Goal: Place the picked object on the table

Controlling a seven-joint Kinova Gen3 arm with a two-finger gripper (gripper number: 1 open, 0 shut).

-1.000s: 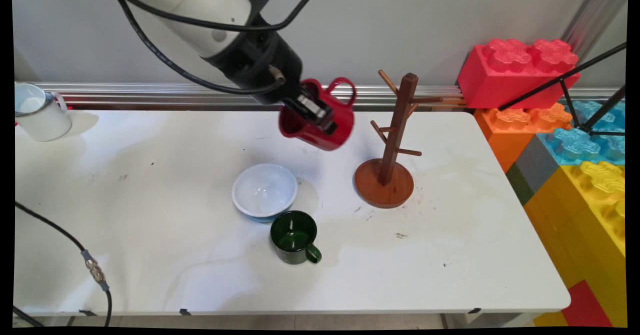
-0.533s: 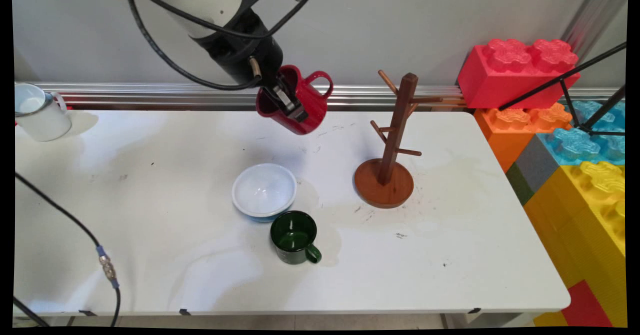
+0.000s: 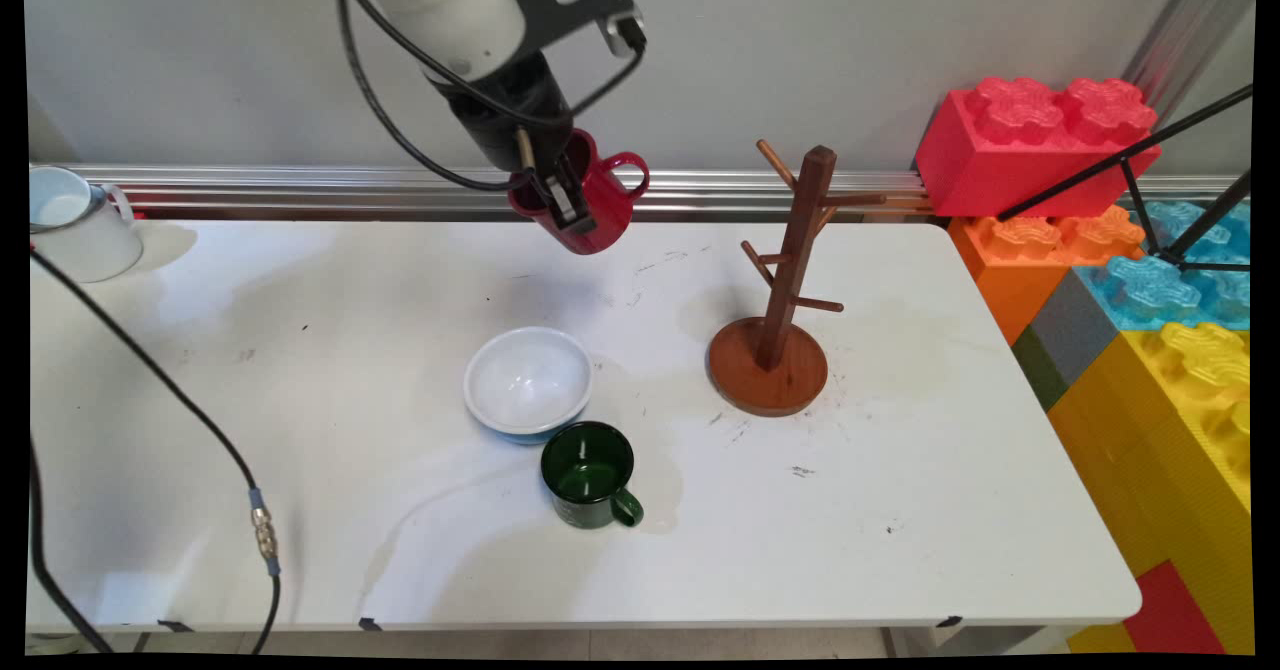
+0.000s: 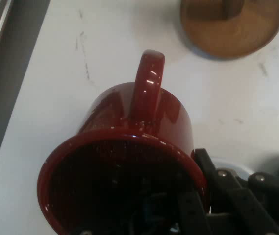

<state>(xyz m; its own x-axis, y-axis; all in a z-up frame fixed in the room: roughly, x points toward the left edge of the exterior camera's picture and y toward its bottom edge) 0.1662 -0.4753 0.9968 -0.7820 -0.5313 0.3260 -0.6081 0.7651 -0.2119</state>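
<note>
On the near half of the desk (image 3: 900, 550), close to the middle, a dark green enamel mug (image 3: 588, 474) stands upright with its handle turned to the near right. Just behind it and touching it or almost touching, a white bowl (image 3: 528, 383) with a light blue outside rests with its opening up. A black cable (image 3: 262, 535) with a metal connector hangs over the near left corner of the desk.

To the right of the bowl, well apart from it, a brown wooden mug tree (image 3: 783, 295) stands on its round base, with several pegs pointing out from the post. All of its pegs are free. In the hand view its round base (image 4: 231, 25) shows at the top edge.

Farther back, above the desk's far edge and near its middle, the end effector (image 3: 562, 200) holds a red mug (image 3: 583, 203) in the air. The end effector is clamped on the mug's wall, with one finger inside the cup and the other outside, as the hand view shows at its lower right. The red mug (image 4: 129, 161) is tilted, with its opening toward the camera on the hand and its handle pointing away, toward the mug tree's side.

At the far left corner of the desk a white enamel mug (image 3: 75, 222) stands upright. Beyond the right edge of the desk, big toy building blocks (image 3: 1120, 220) in red, orange, blue and yellow are stacked.
</note>
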